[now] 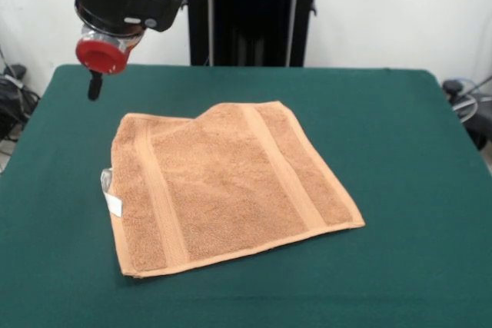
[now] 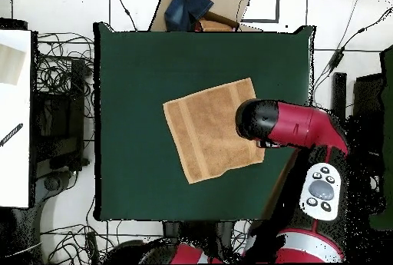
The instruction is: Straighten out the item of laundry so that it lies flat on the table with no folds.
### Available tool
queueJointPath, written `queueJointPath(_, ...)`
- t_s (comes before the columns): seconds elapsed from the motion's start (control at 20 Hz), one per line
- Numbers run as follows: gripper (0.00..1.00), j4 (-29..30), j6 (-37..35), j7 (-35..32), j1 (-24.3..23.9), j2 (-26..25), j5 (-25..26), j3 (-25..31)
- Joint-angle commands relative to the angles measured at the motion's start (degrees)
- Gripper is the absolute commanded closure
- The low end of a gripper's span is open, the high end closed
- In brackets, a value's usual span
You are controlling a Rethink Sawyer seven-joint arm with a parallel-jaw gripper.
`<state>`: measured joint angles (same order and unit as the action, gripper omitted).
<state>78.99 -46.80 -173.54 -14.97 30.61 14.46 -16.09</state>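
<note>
Tool: mine, raised over the worktop's far left corner in the front view, clear of the cloth; whether its tips are apart or together I cannot tell. Worktop: dark green, large. Towel: orange-tan, near the worktop's middle, far left corner folded over. Tag: white, on the towel's left edge.

Orange-tan towel on green table, end effector above far corner.
</note>
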Motion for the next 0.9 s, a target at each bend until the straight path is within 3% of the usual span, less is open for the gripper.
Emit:
queueJointPath(0.05, 0.00, 4.6, 3.5, 3.7, 2.1, -3.1, 2.4, 4.7)
queueJointPath(0.9, 0.00, 2.5, 3.0, 2.2, 2.8, -4.9, 1.7, 3.9)
